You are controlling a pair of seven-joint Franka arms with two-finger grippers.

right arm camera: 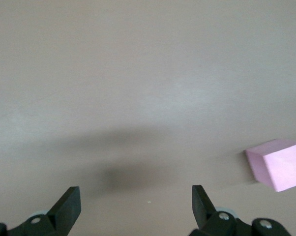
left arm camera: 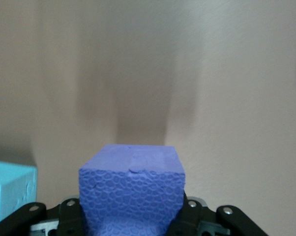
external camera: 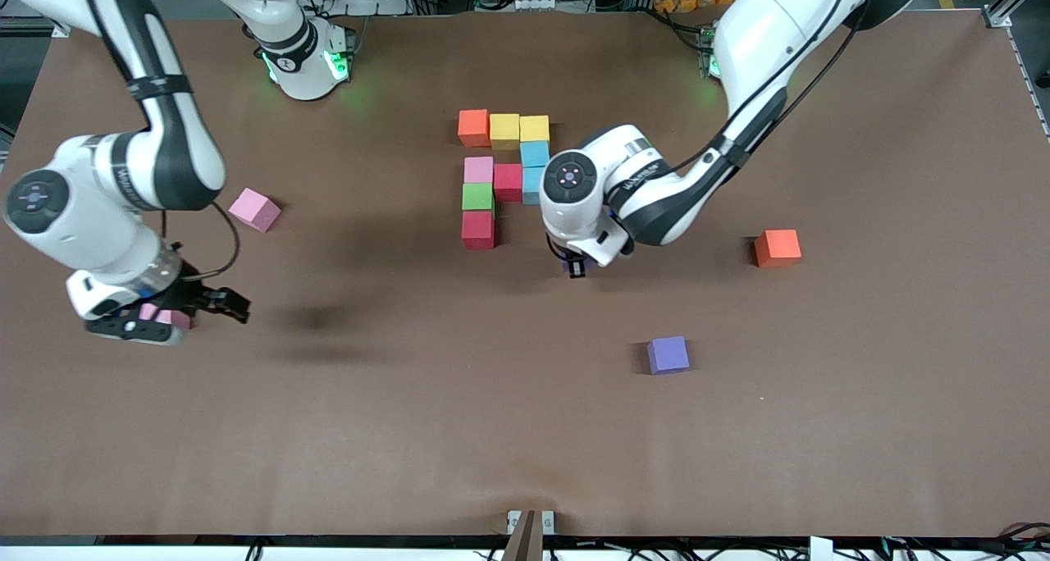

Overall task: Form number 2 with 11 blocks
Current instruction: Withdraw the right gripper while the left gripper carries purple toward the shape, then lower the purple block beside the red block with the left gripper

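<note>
Hovering near the unfinished number 2 (external camera: 502,175), the left gripper (external camera: 577,267) has its jaws pinching a purple block (left arm camera: 132,189). Lowered crooked, it could knock the red block (external camera: 477,230) askew. The right gripper (external camera: 176,315) moves, jaws spread, over bare table.

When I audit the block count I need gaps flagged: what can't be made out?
Front view: the left wrist hides most of the left gripper and purple block.
Front view: the right gripper covers most of one pink block.
Left wrist view: the picture's edge cuts off a light blue block.
</note>
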